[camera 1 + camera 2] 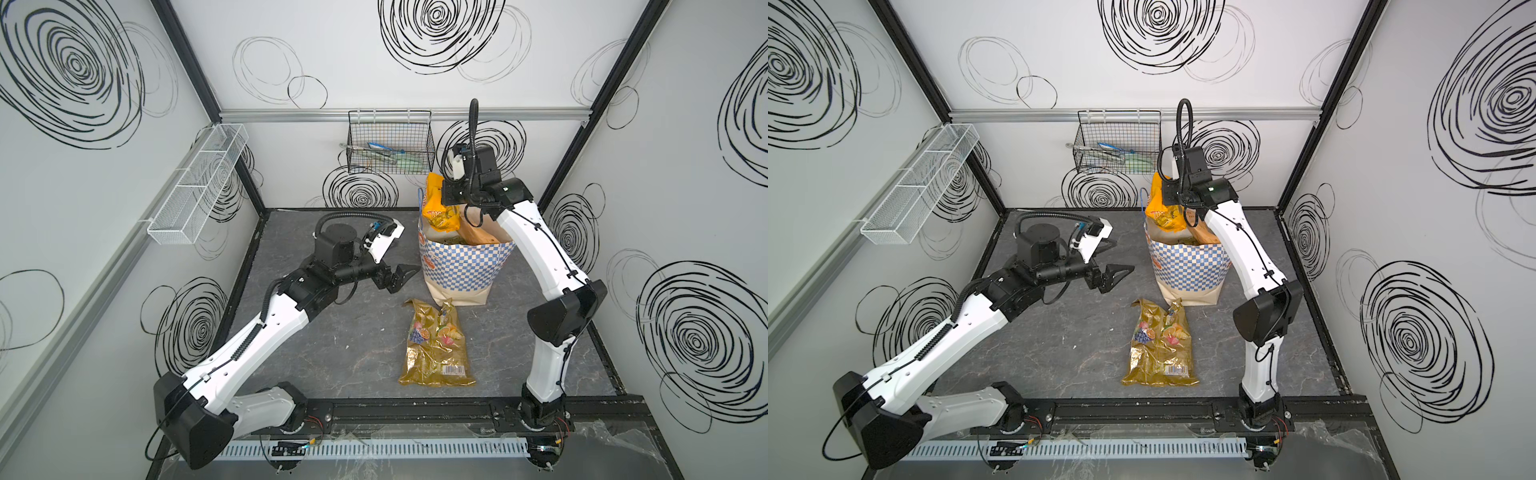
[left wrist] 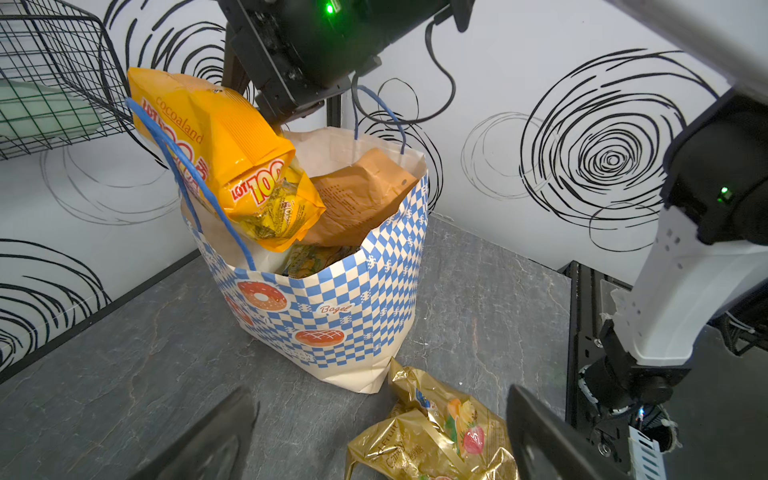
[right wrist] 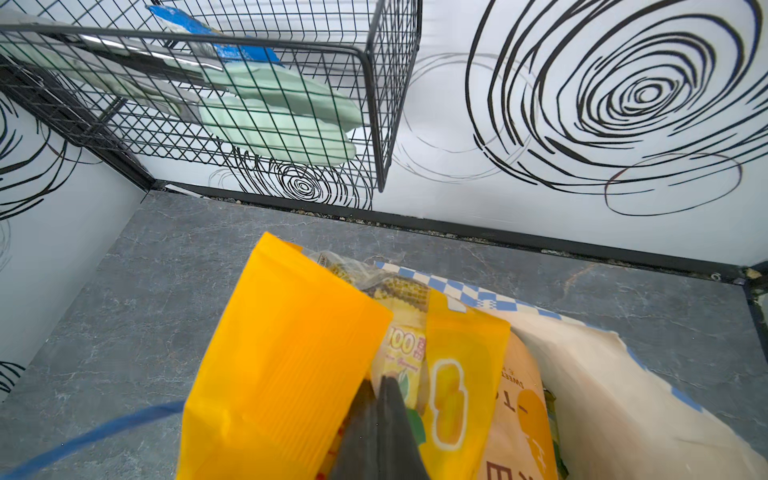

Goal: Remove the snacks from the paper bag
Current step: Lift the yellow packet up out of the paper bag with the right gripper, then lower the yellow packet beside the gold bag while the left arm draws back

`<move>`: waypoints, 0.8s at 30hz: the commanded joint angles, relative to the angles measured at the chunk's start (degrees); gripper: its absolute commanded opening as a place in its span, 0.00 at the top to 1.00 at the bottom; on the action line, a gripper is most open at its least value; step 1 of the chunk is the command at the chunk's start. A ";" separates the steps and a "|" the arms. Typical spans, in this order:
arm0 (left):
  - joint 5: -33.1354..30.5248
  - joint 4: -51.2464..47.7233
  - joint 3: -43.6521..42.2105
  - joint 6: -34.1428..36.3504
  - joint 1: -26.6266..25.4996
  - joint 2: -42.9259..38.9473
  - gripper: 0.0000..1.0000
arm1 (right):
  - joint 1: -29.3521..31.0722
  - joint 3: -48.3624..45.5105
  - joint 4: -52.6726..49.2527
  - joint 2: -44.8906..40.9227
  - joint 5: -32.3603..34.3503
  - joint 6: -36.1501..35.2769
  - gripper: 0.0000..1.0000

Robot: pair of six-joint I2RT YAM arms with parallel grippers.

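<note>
Your left gripper (image 1: 402,277) hung open near the gold packet (image 1: 436,349), which lay flat, and just beside the paper bag (image 1: 461,270), likely ready to steady it. Beyond, your right gripper (image 3: 379,386) was clamped on the orange-yellow packet (image 2: 232,137), holding it half out of the bag's mouth. The tan packet (image 2: 357,199) sat inside.

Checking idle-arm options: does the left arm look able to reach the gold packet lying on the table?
Probably yes. The left claw hangs open beside the paper bag; the gold packet lies flat on the table nearby, nothing between. The right claw, shut on the orange packet, is above the bag.
</note>
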 commanded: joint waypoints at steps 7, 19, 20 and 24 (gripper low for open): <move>0.70 0.70 1.13 1.87 -0.70 -2.16 0.04 | -0.15 5.35 6.16 -6.94 -2.54 0.43 1.00; -13.96 -8.24 2.19 -4.35 -12.19 -11.35 0.04 | 6.10 7.01 7.45 -14.65 -4.20 -0.12 1.00; -16.00 -9.79 2.14 -5.46 -13.28 -12.21 0.04 | 7.88 7.01 7.45 -15.18 -2.55 -1.10 1.00; -23.61 -16.66 2.36 -9.61 -17.04 -15.71 0.04 | 15.08 7.03 7.32 -16.32 1.48 -3.63 1.00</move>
